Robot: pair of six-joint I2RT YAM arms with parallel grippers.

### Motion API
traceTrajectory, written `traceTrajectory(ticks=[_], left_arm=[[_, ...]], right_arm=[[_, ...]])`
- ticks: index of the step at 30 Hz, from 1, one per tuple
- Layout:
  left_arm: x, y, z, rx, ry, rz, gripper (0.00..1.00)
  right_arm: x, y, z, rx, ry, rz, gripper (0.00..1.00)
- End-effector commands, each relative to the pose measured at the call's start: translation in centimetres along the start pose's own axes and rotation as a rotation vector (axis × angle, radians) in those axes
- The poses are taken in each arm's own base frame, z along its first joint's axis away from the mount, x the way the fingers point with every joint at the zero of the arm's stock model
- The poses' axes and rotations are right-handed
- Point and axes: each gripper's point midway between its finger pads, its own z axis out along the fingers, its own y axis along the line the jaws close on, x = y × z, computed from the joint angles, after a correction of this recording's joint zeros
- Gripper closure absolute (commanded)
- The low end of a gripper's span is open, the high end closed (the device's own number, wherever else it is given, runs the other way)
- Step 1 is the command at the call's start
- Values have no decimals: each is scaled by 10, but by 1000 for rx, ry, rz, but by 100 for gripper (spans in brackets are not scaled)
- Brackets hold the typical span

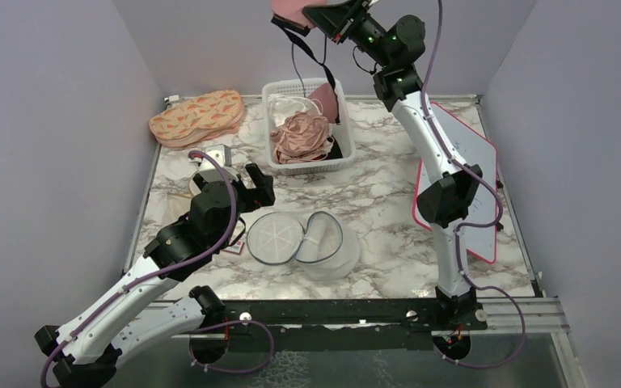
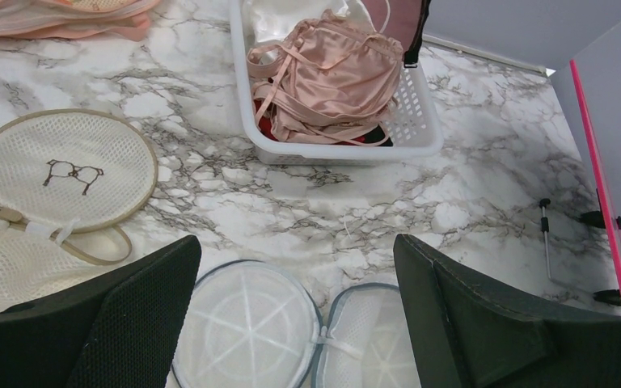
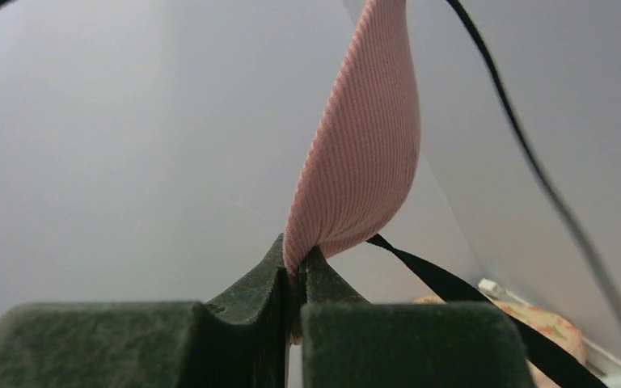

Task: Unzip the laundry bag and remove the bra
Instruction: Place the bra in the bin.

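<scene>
Marble-look table (image 1: pixel 388 218) w/ plain grey walls round it; the laundry bag (image 1: pixel 303 242) lies near the front edge, unzipped, its two round mesh halves flopped open side by side and empty as far as can be seen; the bra (image 1: pixel 291 10) is out and up high at the back, pinched by the right gripper (image 1: pixel 323 20), black strap (image 1: pixel 311 56) trailing down toward the white slotted basket (image 1: pixel 311 167); held high prob. so the straps clear the bag and it can drop into the basket, which already holds a peach satin cloth (image 1: pixel 301 136); a dusty-pink piece w/ black trim at the basket's back corner may be the bra's lower end, can't tell if it rests there. Left gripper (image 1: pixel 252 187) hovers just behind the bag, fingers spread wide, holding nothing, likely placed to steady the bag. Right wrist view alone shows the grip: both pads pressed tight on the ribbed pink edge; left wrist view alone shows a cream mesh pouch (image 2: pixel 65 170) w/ a bra logo beside the bag, mostly hidden by the arm from above.
</scene>
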Motion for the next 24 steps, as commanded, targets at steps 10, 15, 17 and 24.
traceTrajectory(ticks=[10,15,17,24], left_arm=[[1,-9,3,32,2,-8,17],[0,-10,3,36,0,-9,17],[0,-9,3,35,0,-9,17],[1,-7,2,32,-3,-4,17]], right_arm=[[-89,130,-12,-221,-191,-129,99],[-65,98,-7,-174,-142,-84,99],[-48,81,-5,-162,-100,-49,99],[7,29,-5,-90,1,31,99]])
